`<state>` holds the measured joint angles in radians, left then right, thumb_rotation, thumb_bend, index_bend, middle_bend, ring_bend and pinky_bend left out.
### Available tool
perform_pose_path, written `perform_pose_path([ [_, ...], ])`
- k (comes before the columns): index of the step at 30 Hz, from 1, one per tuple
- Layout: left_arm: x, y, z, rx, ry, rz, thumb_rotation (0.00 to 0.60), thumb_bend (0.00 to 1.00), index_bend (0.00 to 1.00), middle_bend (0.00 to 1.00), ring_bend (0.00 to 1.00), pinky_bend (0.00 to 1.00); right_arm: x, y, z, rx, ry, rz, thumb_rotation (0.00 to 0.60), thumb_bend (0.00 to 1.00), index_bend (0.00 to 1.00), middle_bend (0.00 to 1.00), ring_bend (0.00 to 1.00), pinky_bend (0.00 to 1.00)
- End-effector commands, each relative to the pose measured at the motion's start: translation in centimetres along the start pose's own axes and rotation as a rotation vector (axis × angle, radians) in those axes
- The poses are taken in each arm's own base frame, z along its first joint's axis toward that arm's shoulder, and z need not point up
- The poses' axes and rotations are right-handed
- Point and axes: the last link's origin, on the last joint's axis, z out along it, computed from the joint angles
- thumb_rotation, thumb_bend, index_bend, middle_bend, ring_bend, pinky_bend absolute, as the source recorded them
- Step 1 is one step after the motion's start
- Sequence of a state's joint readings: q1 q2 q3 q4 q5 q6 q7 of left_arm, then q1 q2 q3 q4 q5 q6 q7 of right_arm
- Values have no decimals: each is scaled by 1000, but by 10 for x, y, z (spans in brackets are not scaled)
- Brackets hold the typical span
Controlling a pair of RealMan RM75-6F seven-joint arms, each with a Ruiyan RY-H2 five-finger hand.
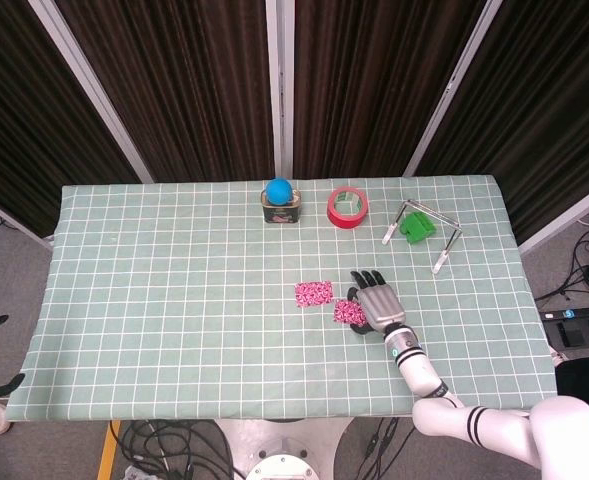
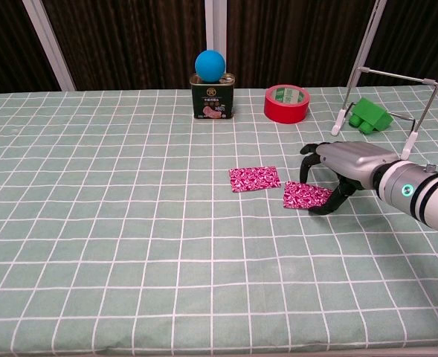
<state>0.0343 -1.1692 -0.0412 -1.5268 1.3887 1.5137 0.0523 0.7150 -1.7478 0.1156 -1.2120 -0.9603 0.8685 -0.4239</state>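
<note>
Two pink packets [image 2: 254, 178] lie mid-table; right hand [image 2: 343, 165] fingers [image 2: 308, 168] touch one's edge.

Checked green table [image 2: 92, 223], pink packets [image 2: 254, 178], can [image 2: 212, 100], tape [image 2: 286, 103]

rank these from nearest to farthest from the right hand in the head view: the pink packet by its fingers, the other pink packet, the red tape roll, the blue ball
1. Pink packet by the fingers of the right hand, just to its left.
2. Other pink packet, further left on the cloth.
3. Red tape roll, toward the back of the table.
4. Blue ball, on top of the tin, back and further left.
</note>
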Motion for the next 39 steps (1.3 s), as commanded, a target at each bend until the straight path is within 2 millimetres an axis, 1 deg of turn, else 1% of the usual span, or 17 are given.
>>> perform_pose_path([
  [1, 0, 0, 0, -1, 0, 0, 600, 80, 232, 162, 108, 147, 9, 2, -3, 6, 21, 0, 508, 150, 380, 44, 0, 0],
  [4, 0, 1, 1, -3, -1, 0, 600, 79, 232, 162, 108, 147, 21, -1, -2, 30, 29, 16, 513, 149, 380, 45, 0, 0],
  [7, 1, 0, 0, -2, 0, 2, 600, 79, 232, 162, 108, 148, 34, -9, 5, 66, 36, -1, 508, 153, 379, 44, 0, 0],
  [11, 2, 0, -1, 6, 2, 3, 600, 79, 232, 162, 108, 147, 48, -28, 23, 134, 35, -49, 506, 153, 379, 44, 0, 0],
  [13, 2, -1, -1, 10, 1, 4, 600, 79, 232, 163, 108, 147, 50, -37, 33, 161, 20, -64, 512, 152, 379, 44, 0, 0],
  [17, 2, -1, -2, 16, -3, 8, 600, 80, 232, 163, 108, 147, 48, -51, 48, 192, -5, -87, 514, 151, 379, 45, 0, 0],
  [23, 2, -2, -3, 23, -6, 10, 600, 80, 232, 162, 108, 147, 41, -59, 63, 197, -22, -102, 506, 151, 378, 44, 0, 0],
  [30, 1, -3, -3, 23, -6, 11, 600, 79, 232, 163, 108, 147, 34, -63, 69, 197, -32, -96, 500, 150, 374, 44, 0, 0],
  [39, 0, -4, -3, 24, -10, 5, 600, 79, 232, 162, 108, 147, 34, -62, 71, 201, -27, -102, 488, 150, 362, 44, 0, 0],
])
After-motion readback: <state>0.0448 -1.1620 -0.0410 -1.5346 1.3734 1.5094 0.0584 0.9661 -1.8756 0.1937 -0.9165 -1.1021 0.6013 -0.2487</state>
